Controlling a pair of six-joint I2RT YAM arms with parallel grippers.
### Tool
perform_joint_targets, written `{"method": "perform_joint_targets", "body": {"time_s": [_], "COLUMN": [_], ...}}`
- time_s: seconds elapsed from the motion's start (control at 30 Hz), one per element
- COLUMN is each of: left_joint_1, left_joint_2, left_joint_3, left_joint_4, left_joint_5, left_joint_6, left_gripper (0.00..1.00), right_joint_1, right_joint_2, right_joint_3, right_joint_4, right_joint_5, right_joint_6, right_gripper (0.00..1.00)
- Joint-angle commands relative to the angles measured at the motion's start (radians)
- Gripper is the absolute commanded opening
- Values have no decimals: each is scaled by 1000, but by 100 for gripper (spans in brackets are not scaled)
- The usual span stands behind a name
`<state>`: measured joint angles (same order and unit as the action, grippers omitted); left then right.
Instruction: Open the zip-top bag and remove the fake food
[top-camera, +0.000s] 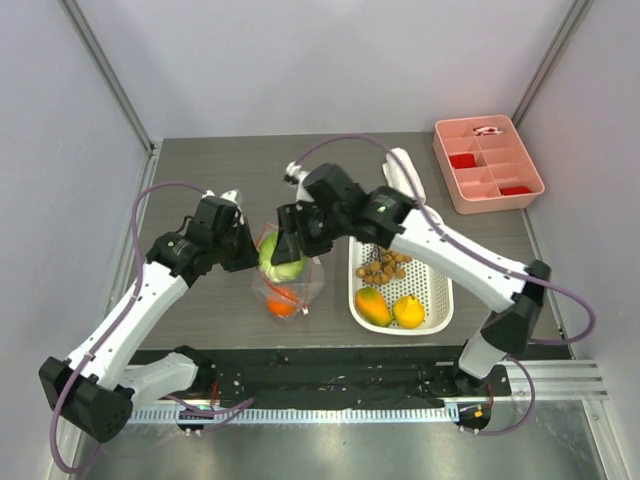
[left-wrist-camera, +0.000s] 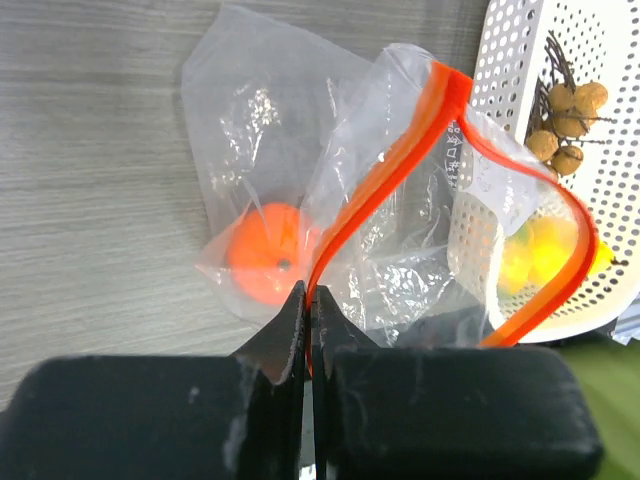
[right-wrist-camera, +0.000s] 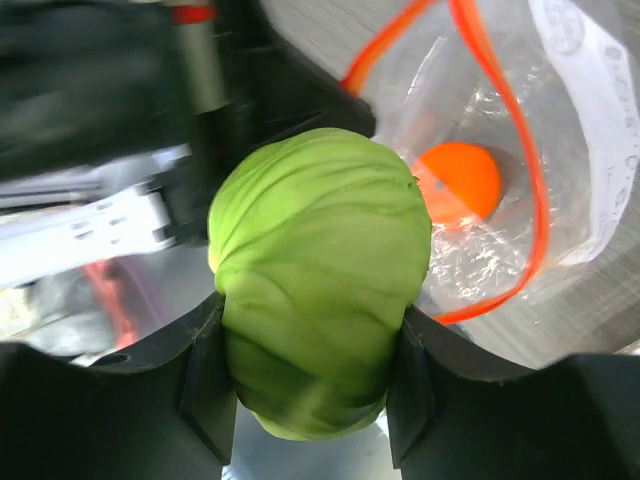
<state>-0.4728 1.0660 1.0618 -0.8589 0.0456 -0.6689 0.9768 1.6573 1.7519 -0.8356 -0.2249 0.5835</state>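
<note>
Right wrist view: right claw (right-wrist-camera: 308, 385) clamps the green vegetable (right-wrist-camera: 320, 270) by the open mouth of the zip-top bag (right-wrist-camera: 590, 150); left claw (left-wrist-camera: 310, 320) is pinched shut on its zip strip (left-wrist-camera: 400, 160). The film looks limp and slippery, so the stiffer strip suits holding; the orange (left-wrist-camera: 265, 250) lies inside, on the tabletop (left-wrist-camera: 90, 150)

A lab test cell: plain white walls (top-camera: 300, 60) enclose the grey table (top-camera: 200, 170).

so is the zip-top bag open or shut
Open. The zip-top bag has its zip strip gaping in a loop, left gripper pinching one side; an orange sits inside.
</note>
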Motion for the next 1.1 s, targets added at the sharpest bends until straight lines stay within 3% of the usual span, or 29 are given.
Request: {"method": "perform_joint_targets", "body": {"time_s": [0.0,0.03,0.1,0.2,0.23,0.37,0.5,0.6,0.77,0.87,0.9,0.97,1.0,1.07], "left_joint_1": [10,11,14,17,19,20,20,20,20,20,20,20,20,20], "left_joint_2": [14,17,29,40,40,29,18,22,6,2,2,2,2,6], "left_joint_3": [47,62,84,128,145,162,164,159,150,144,145,150,159,174], "left_joint_4": [54,57,29,-20,-26,-48,-46,-52,-46,-46,-48,-46,-46,-48], "left_joint_5": [5,4,-18,-39,-39,-73,-62,-52,-10,7,8,11,13,14], "left_joint_6": [31,35,41,42,43,28,20,19,-12,-21,-21,-21,-21,-21], "left_gripper": [0,0,0,0,0,0,0,0,0,0,0,0,0,0], "right_joint_1": [-89,-89,-102,-238,-307,-465,-535,-572,-604,-609,-607,-609,-607,-609], "right_joint_2": [-111,-122,-155,-258,-299,-358,-360,-341,-272,-203,-159,-122,-94,-68], "right_joint_3": [4,1,12,-43,-58,-231,-385,-492,-577,-555,-548,-522,-513,-474], "right_joint_4": [96,96,28,-48,-75,-204,-227,-125,85,121,124,128,118,92], "right_joint_5": [-440,-461,-362,-121,21,333,617,706,681,659,645,638,624,633], "right_joint_6": [33,27,-2,7,16,56,46,-34,-126,-155,-163,-172,-181,-185], "right_gripper": [1,1,1,1,1,1,1,1,2,16,33,50,65,78]}}
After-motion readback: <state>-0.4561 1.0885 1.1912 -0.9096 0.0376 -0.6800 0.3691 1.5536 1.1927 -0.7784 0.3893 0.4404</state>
